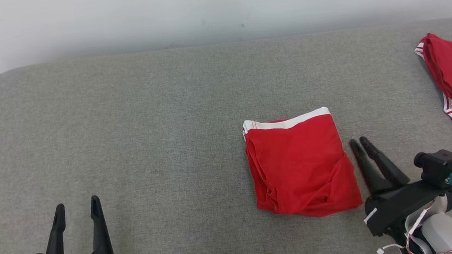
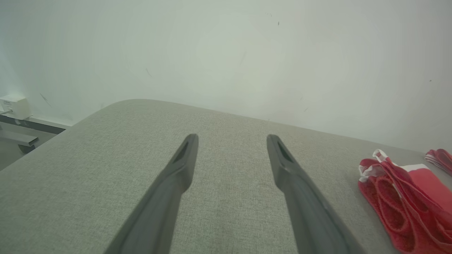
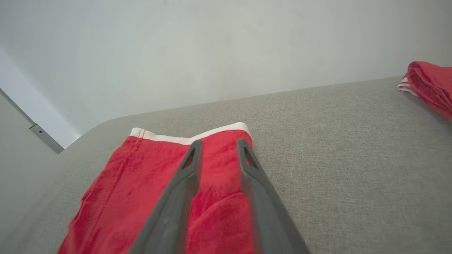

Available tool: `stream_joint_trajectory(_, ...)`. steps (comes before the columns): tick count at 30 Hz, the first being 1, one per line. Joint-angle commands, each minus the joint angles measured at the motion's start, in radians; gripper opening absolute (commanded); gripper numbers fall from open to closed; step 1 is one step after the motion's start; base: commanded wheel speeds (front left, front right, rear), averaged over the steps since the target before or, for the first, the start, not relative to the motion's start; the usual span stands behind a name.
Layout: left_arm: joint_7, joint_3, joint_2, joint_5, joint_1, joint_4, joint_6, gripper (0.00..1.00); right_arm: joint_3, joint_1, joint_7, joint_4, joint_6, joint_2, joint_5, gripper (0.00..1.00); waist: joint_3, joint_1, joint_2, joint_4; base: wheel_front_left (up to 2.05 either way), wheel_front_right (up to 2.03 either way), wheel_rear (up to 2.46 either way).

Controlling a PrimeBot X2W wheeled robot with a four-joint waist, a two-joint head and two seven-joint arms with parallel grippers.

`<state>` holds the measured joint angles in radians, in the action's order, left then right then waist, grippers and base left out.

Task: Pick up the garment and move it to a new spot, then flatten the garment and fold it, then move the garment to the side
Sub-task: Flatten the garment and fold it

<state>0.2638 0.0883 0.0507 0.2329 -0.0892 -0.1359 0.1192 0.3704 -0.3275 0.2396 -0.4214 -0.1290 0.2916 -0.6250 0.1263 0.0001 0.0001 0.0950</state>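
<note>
On the grey fabric tabletop (image 1: 142,111) the red, white-banded cloth garment (image 1: 299,165) lies folded, likely awaiting only its move aside; left gripper (image 1: 77,202) wide open, right gripper (image 1: 359,140) narrowly parted, both empty.

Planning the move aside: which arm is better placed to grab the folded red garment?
Right: the right gripper sits beside the folded red, white-banded cloth garment; the open left gripper is far across the grey fabric surface.

Seemingly a bare lab: grey padded table (image 1: 123,135) against plain white wall (image 1: 194,5).
</note>
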Motion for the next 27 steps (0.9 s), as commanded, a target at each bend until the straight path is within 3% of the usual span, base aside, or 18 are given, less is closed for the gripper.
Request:
stream_joint_trajectory(1,0.0,0.001,0.0,-0.005,-0.008,0.003,-0.001,1.0,0.0,-0.004,0.007,-0.004,-0.003,0.0,0.01,0.0,0.002,-0.0001,-0.0001,0.002,0.0,0.0,0.0)
stream_joint_trajectory(10,0.0,-0.016,0.0,-0.017,-0.019,-0.001,0.003,1.0,0.009,-0.04,0.025,-0.125,-0.003,-0.037,0.175,0.0,0.017,-0.0001,-0.0001,0.026,0.0,0.0,0.0)
stream_joint_trajectory(17,0.0,-0.026,0.0,-0.01,-0.033,-0.007,0.005,1.0,-0.018,-0.038,0.026,-0.161,-0.003,-0.147,0.283,0.0,0.032,-0.0001,-0.0001,0.054,0.0,0.0,0.0)
stream_joint_trajectory(27,0.0,-0.035,0.0,0.001,-0.042,-0.012,0.001,1.0,0.123,-0.019,0.026,-0.163,-0.003,-0.235,0.309,0.0,0.037,-0.0001,-0.0001,0.066,0.0,0.0,0.0)
